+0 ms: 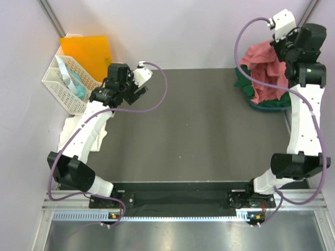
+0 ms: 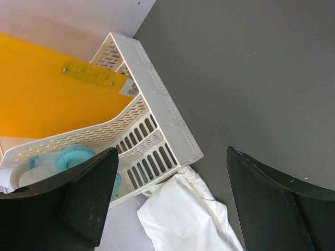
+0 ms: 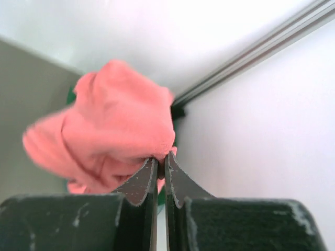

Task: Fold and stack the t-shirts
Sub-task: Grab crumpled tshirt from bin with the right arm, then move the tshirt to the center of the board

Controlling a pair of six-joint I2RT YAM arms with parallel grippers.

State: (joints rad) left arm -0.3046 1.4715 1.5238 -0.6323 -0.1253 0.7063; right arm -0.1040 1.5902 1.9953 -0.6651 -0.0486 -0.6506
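The salmon-pink t-shirt (image 1: pixel 264 70) is bunched at the table's back right corner and drapes over the dark green t-shirt (image 1: pixel 245 83). My right gripper (image 1: pixel 280 52) is shut on the pink shirt's upper edge. The right wrist view shows the pink cloth (image 3: pixel 115 120) pinched between the closed tips of the right gripper (image 3: pixel 161 157). The white t-shirt (image 1: pixel 70 130) lies crumpled at the left edge, partly under my left arm, and its cloth (image 2: pixel 183 219) shows below in the left wrist view. My left gripper (image 1: pixel 137 94) (image 2: pixel 171 157) hovers open and empty over the back left of the mat.
A white lattice basket (image 1: pixel 65 86) (image 2: pixel 157 120) stands at the back left against the wall, with a teal object (image 2: pixel 73 157) inside. An orange folder (image 1: pixel 89 49) (image 2: pixel 42 99) stands in the back of the basket. The dark grey mat (image 1: pixel 199 125) spans the table between the arms.
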